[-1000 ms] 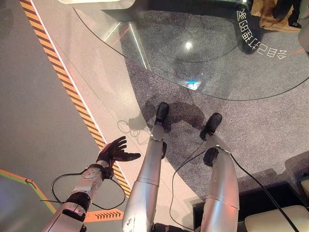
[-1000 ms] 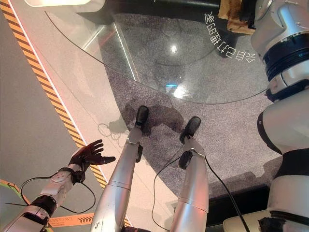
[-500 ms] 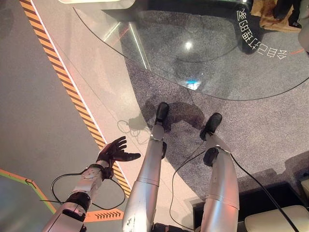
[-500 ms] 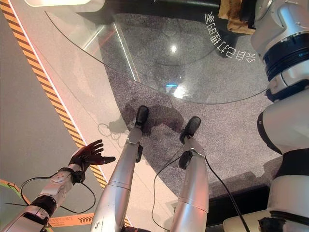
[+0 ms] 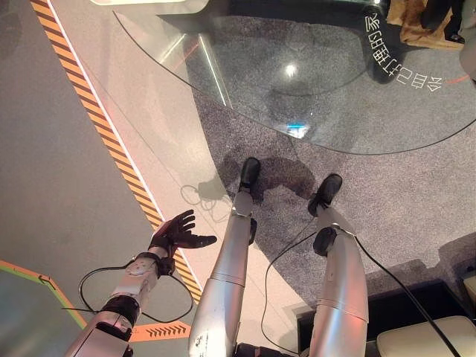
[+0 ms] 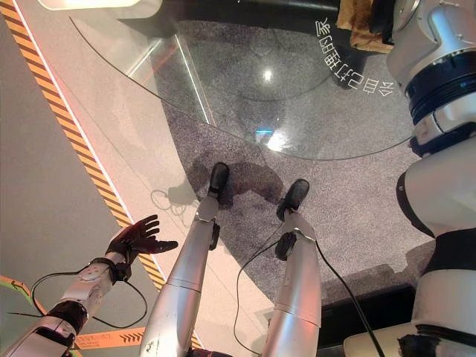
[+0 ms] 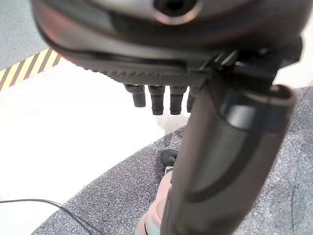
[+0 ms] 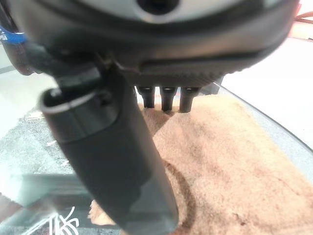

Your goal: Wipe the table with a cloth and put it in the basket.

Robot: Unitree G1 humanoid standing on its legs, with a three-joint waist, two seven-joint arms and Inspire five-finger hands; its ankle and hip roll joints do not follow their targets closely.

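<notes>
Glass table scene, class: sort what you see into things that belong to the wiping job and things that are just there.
Belong to the job:
- brown cloth, lying on the table
- glass table
- right hand, fingers straight above the cloth
- left hand, open, low beside the table

Just there:
- striped floor tape
- grey carpet

Silver-grey arms with black bands end in a dark left hand (image 5: pixel 175 234).
</notes>
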